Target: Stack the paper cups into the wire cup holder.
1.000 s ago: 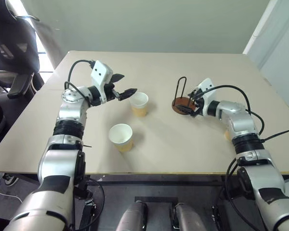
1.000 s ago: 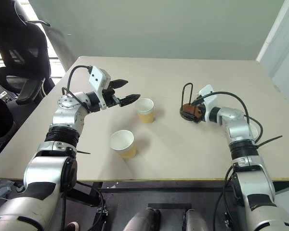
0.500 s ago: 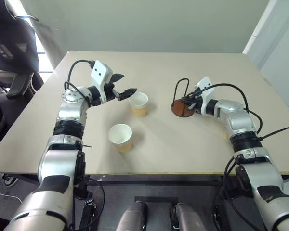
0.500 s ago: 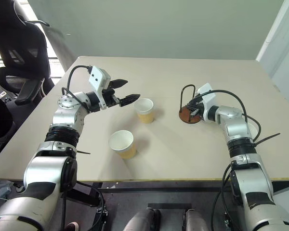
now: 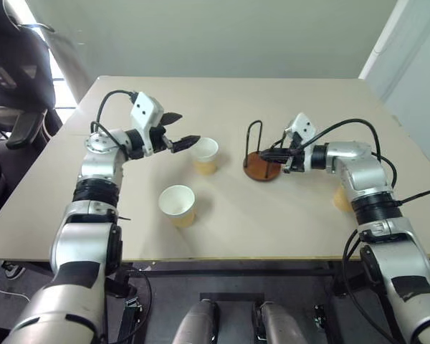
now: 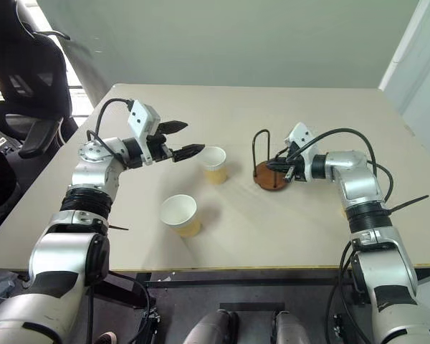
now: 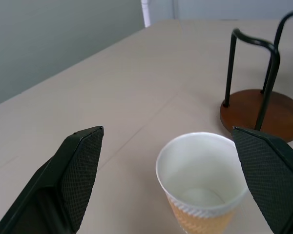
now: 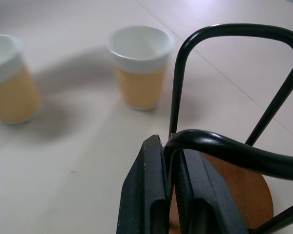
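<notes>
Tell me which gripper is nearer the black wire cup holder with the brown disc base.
Right. The right gripper is shut on the wire cup holder; the left gripper hangs open beyond a tan paper cup.

- Far cup (image 5: 205,155): tan-yellow outside with a fine embossed texture, white inside.
- Near cup (image 5: 178,205): same tan-yellow wall, white rim.
- Cup holder (image 5: 261,166): reddish-brown round base, black wire loops.
- Table (image 5: 222,100): plain pale beige.
- Left gripper (image 5: 180,129) fingers (image 7: 78,165): black, cross-hatched pads.
</notes>
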{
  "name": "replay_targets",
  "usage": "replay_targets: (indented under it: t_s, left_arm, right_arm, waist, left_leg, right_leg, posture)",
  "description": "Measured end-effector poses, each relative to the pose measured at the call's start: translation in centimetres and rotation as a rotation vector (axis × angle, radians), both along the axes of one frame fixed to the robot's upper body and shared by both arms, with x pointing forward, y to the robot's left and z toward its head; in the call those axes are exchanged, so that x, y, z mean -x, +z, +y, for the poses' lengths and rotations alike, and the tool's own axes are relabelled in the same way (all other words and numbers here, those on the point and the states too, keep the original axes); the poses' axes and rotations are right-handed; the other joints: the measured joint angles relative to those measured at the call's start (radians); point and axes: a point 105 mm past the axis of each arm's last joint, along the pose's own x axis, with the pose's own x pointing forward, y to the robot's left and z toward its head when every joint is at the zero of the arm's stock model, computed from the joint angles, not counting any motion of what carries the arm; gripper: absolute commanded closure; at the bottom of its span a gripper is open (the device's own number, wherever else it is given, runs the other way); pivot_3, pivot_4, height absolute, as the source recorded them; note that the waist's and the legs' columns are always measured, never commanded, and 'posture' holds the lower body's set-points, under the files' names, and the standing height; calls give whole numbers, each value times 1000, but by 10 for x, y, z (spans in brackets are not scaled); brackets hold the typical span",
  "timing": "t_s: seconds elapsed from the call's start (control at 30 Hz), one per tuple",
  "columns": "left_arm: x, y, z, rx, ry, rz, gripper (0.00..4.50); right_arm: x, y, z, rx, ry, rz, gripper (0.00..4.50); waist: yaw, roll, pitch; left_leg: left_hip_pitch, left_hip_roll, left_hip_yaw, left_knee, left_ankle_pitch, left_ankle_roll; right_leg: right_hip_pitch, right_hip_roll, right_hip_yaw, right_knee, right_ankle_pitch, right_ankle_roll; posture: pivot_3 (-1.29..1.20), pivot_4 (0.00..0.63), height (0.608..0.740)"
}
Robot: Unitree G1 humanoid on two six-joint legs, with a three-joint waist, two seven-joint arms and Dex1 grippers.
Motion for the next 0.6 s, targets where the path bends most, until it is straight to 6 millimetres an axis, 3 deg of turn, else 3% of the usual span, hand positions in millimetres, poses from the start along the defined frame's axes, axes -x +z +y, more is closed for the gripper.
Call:
replay_targets:
  t_s: [0.3,0.6]
  left_arm:
    - [3,4,3,-38,-35,7,0]
    - [5,3,3,-45,-52,14,0]
  right_arm:
    - [19,-2,18,38,160,38,4472]
    - [28,-10,22,84,248,64,4472]
  waist:
    - [1,0,0]
    - [0,0,0]
  left_leg:
    - [0,0,0,0,1,0]
    - [0,0,0,0,1,0]
  right_leg:
    - [0,0,0,0,0,-1]
    - [-1,0,0,1,-1,-1]
  posture:
    - [0,150,740]
    - [0,150,740]
